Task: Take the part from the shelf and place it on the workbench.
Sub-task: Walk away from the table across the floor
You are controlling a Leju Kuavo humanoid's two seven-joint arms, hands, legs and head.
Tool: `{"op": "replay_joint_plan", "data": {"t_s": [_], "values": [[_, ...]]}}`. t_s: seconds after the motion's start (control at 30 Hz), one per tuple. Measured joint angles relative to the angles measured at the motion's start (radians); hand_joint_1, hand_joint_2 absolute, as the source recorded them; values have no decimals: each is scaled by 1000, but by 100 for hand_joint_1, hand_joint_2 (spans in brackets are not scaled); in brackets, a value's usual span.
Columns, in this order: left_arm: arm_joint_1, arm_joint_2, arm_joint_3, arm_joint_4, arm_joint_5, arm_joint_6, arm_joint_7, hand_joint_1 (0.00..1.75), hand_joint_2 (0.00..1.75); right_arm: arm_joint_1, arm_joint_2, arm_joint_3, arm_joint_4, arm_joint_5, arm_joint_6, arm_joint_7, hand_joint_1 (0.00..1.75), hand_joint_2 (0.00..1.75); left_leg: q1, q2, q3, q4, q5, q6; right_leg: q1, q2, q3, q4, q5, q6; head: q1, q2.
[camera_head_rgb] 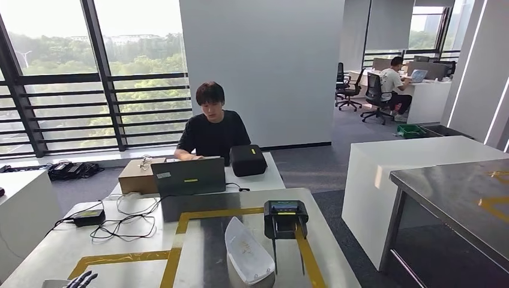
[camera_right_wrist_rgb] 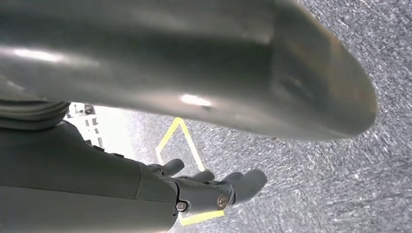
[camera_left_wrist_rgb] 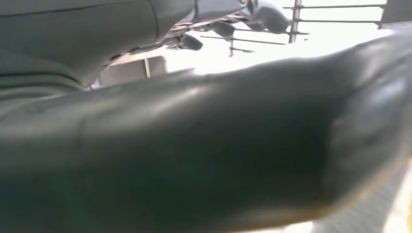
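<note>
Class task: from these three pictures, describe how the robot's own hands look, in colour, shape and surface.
The left hand has dark fingers with pale glints. The right hand has a smooth grey cover, rounded dark grey fingers and small silver screws. The thumb is thick, grey and glossy.

My workbench stretches ahead, the part lying on its near middle. Just right of the part stands a scanner device. Far left on the bench sit a power brick and its cables. Beyond, a laptop stands between a box on its left and a case on its right, a person behind. My left hand sits at the near left edge.
</note>
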Motion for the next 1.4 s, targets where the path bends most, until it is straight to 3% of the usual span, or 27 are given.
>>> {"op": "replay_joint_plan", "data": {"t_s": [0.1, 0.13, 0.17, 0.2, 0.23, 0.3, 0.37, 0.43, 0.5, 0.6, 0.63, 0.67, 0.7, 0.73, 0.8, 0.87, 0.97, 1.03, 1.1, 1.13, 1.17, 1.2, 1.23, 1.27, 1.3, 1.37, 1.4], "values": [[1, 1, 0, 1, 0, -1, 0, 0, 0, 1, 0, 0, 0, 0, 0, 0, 0, 0, 0, 3, -61, 177, -123, -5, 7, -2, -28, -1, 23, -18, -5, 0], [2, 1, 0, 2, 0, -4, -2, 0, 0, 1, 0, 0, 0, 0, -1, -1, 0, 0, -1, 3, -73, 232, -147, -4, 11, -2, -37, 0, 30, -20, -5, 0], [3, 1, 0, 3, 0, -6, -4, 0, 0, 1, 0, 0, 0, 0, -1, -2, 0, 0, -2, 3, -69, 256, -152, -1, 15, -2, -47, 0, 37, -21, -6, 0], [4, 1, 0, 4, 0, -9, -6, 0, 0, 1, 0, 0, 0, 0, -2, -3, 0, 0, -4, 3, -46, 242, -139, 5, 19, -2, -56, 0, 44, -22, -6, 0], [5, 1, 0, 4, 0, -11, -8, 0, 0, 1, 0, 0, 0, 0, -2, -3, 0, 0, -8, 2, -5, 191, -116, 14, 23, -2, -63, 0, 51, -22, -6, 0], [5, 1, 0, 2, 0, -12, -12, 0, 0, 1, 2, 0, 0, 0, -2, -4, 0, 0, -18, 3, 93, 50, -91, 34, 27, -3, -73, 1, 64, -19, -5, 0], [5, 1, 0, 1, 1, -15, -16, 0, 0, 0, 4, 0, 0, 0, -3, -4, 0, 0, -28, 4, 138, -26, -89, 44, 24, -3, -76, -1, 77, -9, -4, 0], [6, 0, 0, 1, 1, -17, -18, 0, 0, 0, 4, 0, 0, 0, -5, -3, 0, 0, -31, 4, 136, -39, -76, 49, 22, -4, -77, -8, 90, 4, -4, 0], [7, -3, 0, 2, 2, -18, -21, 0, 0, 1, 3, 0, 0, 0, -5, -2, 0, 0, -25, 7, 129, -52, -54, 62, 22, -4, -88, 6, 67, 15, -4, 0], [13, -6, 1, 2, 5, -20, -26, 0, 0, 0, 2, 0, 0, 0, -6, -2, 0, 0, -20, 10, 93, -56, -17, 74, 17, -4, -138, 160, -61, 29, 0, 0], [18, -6, 1, 3, 5, -21, -26, 0, 0, 0, 1, 0, 0, 0, -6, -1, 0, 0, -20, 10, 78, -54, -7, 73, 15, -4, -152, 220, -89, 33, 1, 0], [22, -6, 1, 3, 5, -23, -27, 0, 0, 0, 0, 0, 0, 0, -6, -1, 0, 0, -19, 11, 64, -52, 2, 71, 14, -5, -154, 257, -96, 37, 2, 0], [26, -6, 1, 4, 4, -25, -27, 0, 0, 0, 0, 0, 0, 0, -7, -1, 0, 0, -17, 11, 49, -48, 10, 68, 11, -5, -139, 260, -83, 41, 2, 0], [29, -6, 1, 4, 4, -27, -27, 0, 0, 0, 0, 0, 0, 0, -7, -1, 0, 0, -15, 11, 33, -42, 18, 64, 9, -5, -105, 224, -57, 43, 3, 0], [32, -6, 1, 2, 1, -30, -27, 0, 0, -2, 0, 0, 0, -1, -8, -1, 0, 0, -12, 12, 6, -26, 30, 52, 6, -5, -9, 91, -33, 46, 5, 0], [31, -6, 1, 0, -2, -31, -27, 0, 0, -1, 0, 0, 0, -1, -9, -1, 0, 0, -13, 11, -6, -17, 40, 39, 9, -1, 41, 10, -41, 34, 5, 0], [31, -6, 1, 0, -4, -33, -25, 0, 0, -1, 0, 0, 0, -1, -9, -1, 0, 0, -12, 9, -11, -21, 56, 19, 12, -1, 30, 1, -25, 6, 2, 0], [32, -5, 1, 1, -4, -34, -25, 0, 0, -3, 1, 0, 0, -1, -9, -1, 0, 0, -10, 7, -30, 15, 8, 9, 9, -4, 11, -5, -1, -10, 0, 0], [32, -4, 1, 2, -5, -35, -24, 0, 0, -3, 1, 0, 0, -1, -10, -2, 0, 0, -9, 7, -61, 124, -91, 3, 9, -5, -15, -6, 22, -17, -4, 0], [32, -4, 1, 3, -6, -36, -23, 0, 0, -3, 1, 0, 0, 0, -12, -3, 0, 0, -9, 7, -74, 190, -128, 1, 10, -5, -31, -6, 34, -18, -5, 0], [32, -4, 1, 4, -6, -37, -20, 0, 0, -3, 1, 1, 0, 0, -13, -4, 0, 0, -10, 7, -77, 241, -144, 1, 11, -6, -47, -5, 47, -18, -6, 0], [32, -4, 1, 4, -6, -39, -18, 0, 0, -4, 1, 1, 0, 0, -14, -5, 0, 0, -10, 7, -67, 265, -136, 2, 11, -6, -64, -5, 59, -17, -6, 0], [32, -5, 1, 5, -7, -40, -16, 0, 0, -5, 1, 1, 0, 0, -14, -4, 0, 0, -10, 7, -40, 253, -113, 5, 12, -6, -79, -5, 72, -15, -6, 0], [31, -6, 1, 4, -8, -41, -15, 0, 0, -5, 1, 1, 0, 0, -13, -2, 0, 0, -10, 7, 6, 206, -89, 10, 13, -6, -92, -5, 84, -13, -6, 0], [28, -6, 1, 3, -9, -43, -15, 0, 0, -6, 1, 1, 0, -1, -13, -1, 0, 0, -12, 6, 62, 135, -83, 17, 13, -6, -103, -4, 95, -10, -6, 0], [22, -10, 1, -2, -12, -46, -13, 0, 0, -5, 1, 1, 0, -1, -13, -2, 0, 0, -18, 5, 152, 5, -103, 28, 14, -6, -112, -6, 116, 1, -5, 0], [19, -12, 1, -4, -13, -47, -12, 0, 0, -5, 1, 1, 0, -1, -14, -2, 0, 0, -22, 5, 170, -28, -115, 33, 13, -7, -113, -10, 127, 8, -4, 0]]}}
